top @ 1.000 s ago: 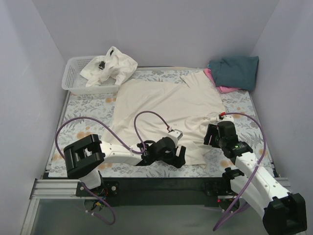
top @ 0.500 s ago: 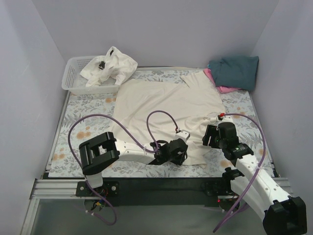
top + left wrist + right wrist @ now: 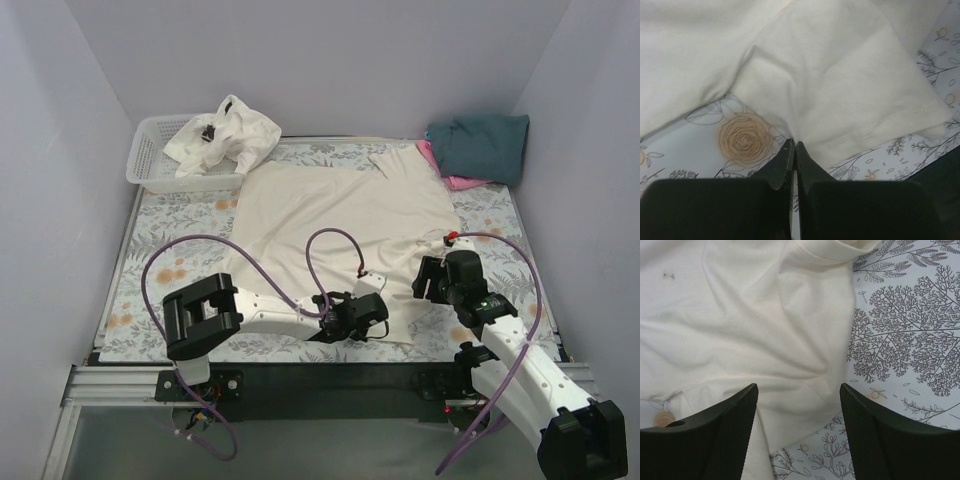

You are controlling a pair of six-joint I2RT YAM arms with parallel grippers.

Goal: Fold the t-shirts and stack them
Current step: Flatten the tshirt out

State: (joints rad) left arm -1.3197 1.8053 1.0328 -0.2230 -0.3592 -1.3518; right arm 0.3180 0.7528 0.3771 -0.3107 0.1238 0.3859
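Observation:
A cream t-shirt [image 3: 340, 215] lies spread flat on the flowered table cloth [image 3: 175, 235], its near sleeve [image 3: 850, 85] lying close in front of the left wrist camera. My left gripper [image 3: 372, 322] [image 3: 794, 144] is low at the shirt's near edge, shut, with its tips pinching the fabric at the corner of the sleeve's hem. My right gripper [image 3: 432, 278] [image 3: 797, 387] hovers open over the shirt's near right edge [image 3: 765, 340], nothing between its fingers. A dark teal t-shirt [image 3: 480, 145] lies on a pink one [image 3: 457, 181] at the far right corner.
A white lattice basket [image 3: 150, 165] stands at the far left with a crumpled white t-shirt [image 3: 225, 135] hanging over its rim. Walls close in on three sides. Purple cables loop above both arms.
My left gripper has come down a little at the shirt's sleeve and shut there. The right gripper has barely moved and stays open.

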